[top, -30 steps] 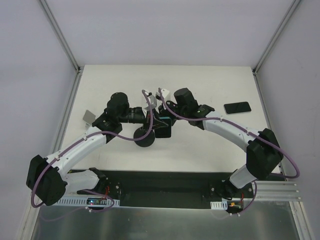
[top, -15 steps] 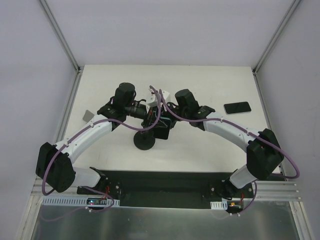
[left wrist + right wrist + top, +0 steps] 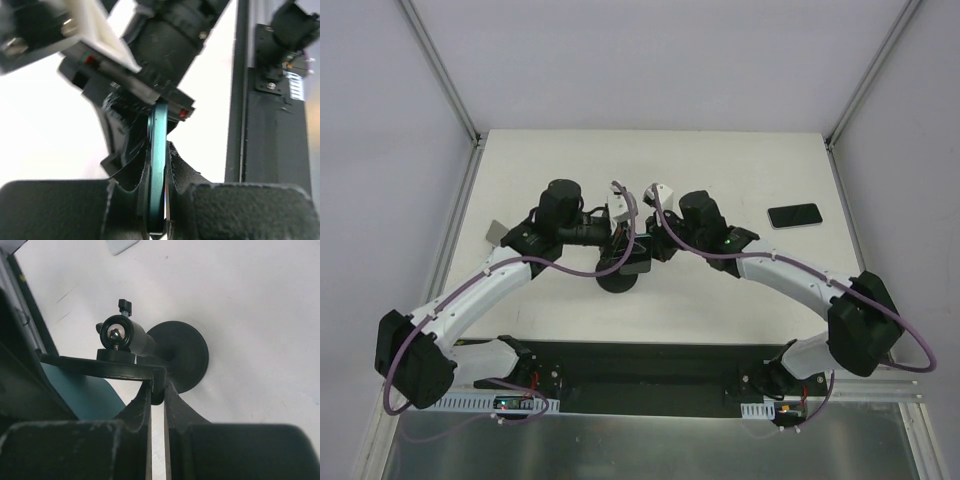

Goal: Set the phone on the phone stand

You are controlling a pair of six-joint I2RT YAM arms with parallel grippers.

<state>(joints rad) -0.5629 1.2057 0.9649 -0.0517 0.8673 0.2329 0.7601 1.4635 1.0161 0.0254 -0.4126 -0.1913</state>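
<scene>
Looking down from the top camera, I see both arms meeting over the phone stand (image 3: 618,282) near the middle of the table (image 3: 740,160). The left gripper (image 3: 617,243) comes in from one side and the right gripper (image 3: 648,250) from the other, so crowded that I cannot read either jaw from here. A black smartphone (image 3: 794,215) lies flat at the right of the table, well apart from the arms, and a small grey piece (image 3: 495,233) sits near the left edge. On the left wrist camera my fingers (image 3: 185,172) are closed tight on the phone (image 3: 159,165), seen edge-on as a thin teal-rimmed slab standing between them. I judge this one, not the one lying on the table, to be the phone in play. Gripping it by its faces leaves the edges free to enter the holder. On the right wrist camera the right fingers are pinched nearly together on the end of the clamp cradle (image 3: 100,368), which rides on a ball joint (image 3: 116,332) above the disc base (image 3: 187,357). I take that hold as bracing the cradle so it cannot swivel or tip the stand. A teal face shows just beside the cradle bar, but I cannot tell whether it is seated.
</scene>
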